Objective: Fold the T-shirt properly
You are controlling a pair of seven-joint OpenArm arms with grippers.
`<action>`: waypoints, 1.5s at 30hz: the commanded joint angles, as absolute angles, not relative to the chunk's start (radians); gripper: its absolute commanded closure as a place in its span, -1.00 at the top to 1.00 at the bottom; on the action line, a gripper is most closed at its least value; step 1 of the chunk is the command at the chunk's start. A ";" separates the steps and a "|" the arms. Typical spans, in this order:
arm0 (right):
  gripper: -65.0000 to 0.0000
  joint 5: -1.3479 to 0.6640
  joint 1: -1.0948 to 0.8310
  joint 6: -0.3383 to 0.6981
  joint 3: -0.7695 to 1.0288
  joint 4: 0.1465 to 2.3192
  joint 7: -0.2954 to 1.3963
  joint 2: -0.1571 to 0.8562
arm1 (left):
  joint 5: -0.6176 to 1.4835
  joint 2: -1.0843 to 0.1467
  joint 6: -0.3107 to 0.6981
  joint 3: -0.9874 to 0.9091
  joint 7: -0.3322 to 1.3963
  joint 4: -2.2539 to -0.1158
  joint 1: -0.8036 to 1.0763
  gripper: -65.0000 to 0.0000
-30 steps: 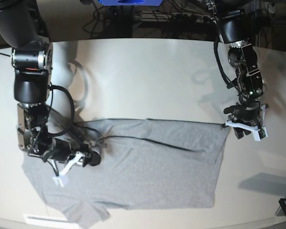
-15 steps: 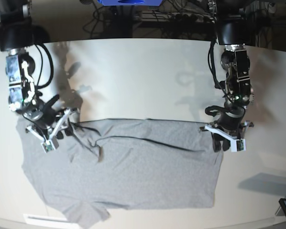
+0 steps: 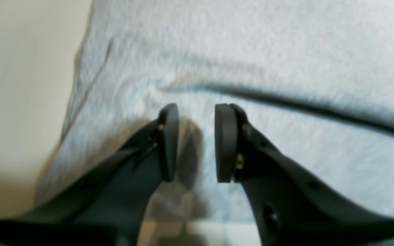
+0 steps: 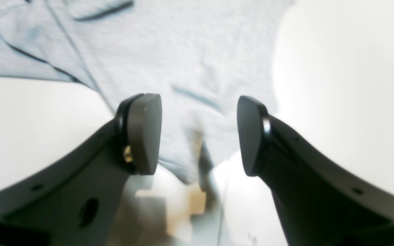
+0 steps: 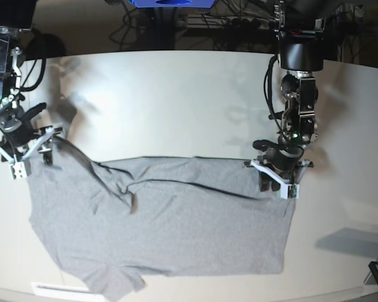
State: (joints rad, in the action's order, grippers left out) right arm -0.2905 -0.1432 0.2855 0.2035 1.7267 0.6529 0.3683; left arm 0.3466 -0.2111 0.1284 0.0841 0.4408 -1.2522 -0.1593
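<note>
T-shirt: we see it spread flat on the tabletop, a long crease across its upper part.
Left gripper: over the shirt's corner; fingers narrowly apart, gripping nothing.
Right gripper: at the opposite top corner; fingers wide, empty.

We record a pale cream table with a curved far edge, filling most of the base view. Lying directly on it is the T-shirt, heather-grey, spread flat across the near half with its plain side up. Its long far edge runs left to right; a dark crease crosses the upper part. One sleeve lies at the near left corner. The far half of the table shows only shadows.
</note>
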 commanded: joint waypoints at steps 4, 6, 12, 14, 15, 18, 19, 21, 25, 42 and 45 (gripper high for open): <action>0.04 -0.298 -0.130 0.283 0.209 1.713 0.627 0.383 | 0.343 -0.232 0.117 0.076 0.420 -1.239 -0.170 -0.44; 0.04 -0.298 -0.120 0.283 0.205 1.689 0.624 0.383 | 0.343 -0.255 0.117 0.082 0.420 -1.234 -0.163 -0.44; 0.04 -0.298 -0.051 0.285 0.203 1.590 0.622 0.384 | 0.344 -0.294 0.117 0.074 0.420 -1.280 -0.116 -0.45; 0.04 -0.298 -0.042 0.285 0.202 1.589 0.622 0.384 | 0.346 -0.297 0.117 0.073 0.420 -1.334 -0.096 -0.45; 0.04 -0.298 -0.033 0.285 0.200 1.589 0.622 0.384 | 0.346 -0.302 0.117 0.068 0.420 -1.363 -0.088 -0.45; 0.04 -0.297 -0.002 0.285 0.200 1.581 0.628 0.384 | 0.351 -0.305 0.117 0.025 0.429 -1.422 -0.076 -0.45; 0.04 -0.297 0.001 0.285 0.200 1.573 0.628 0.384 | 0.351 -0.305 0.117 0.010 0.429 -1.432 -0.074 -0.45; 0.04 -0.297 0.012 0.285 0.200 1.557 0.628 0.384 | 0.352 -0.305 0.117 -0.021 0.429 -1.438 -0.074 -0.45; 0.04 -0.297 0.005 0.286 0.196 1.523 0.628 0.384 | 0.352 -0.303 0.117 -0.050 0.429 -1.432 -0.077 -0.45; -0.08 -0.295 0.013 0.283 0.068 1.466 0.622 0.384 | 0.343 -0.257 0.117 0.076 0.418 -1.118 -0.255 -0.45; -0.09 -0.294 0.013 0.283 0.068 1.412 0.621 0.384 | 0.331 -0.268 0.117 0.102 0.354 -1.072 -0.255 -0.45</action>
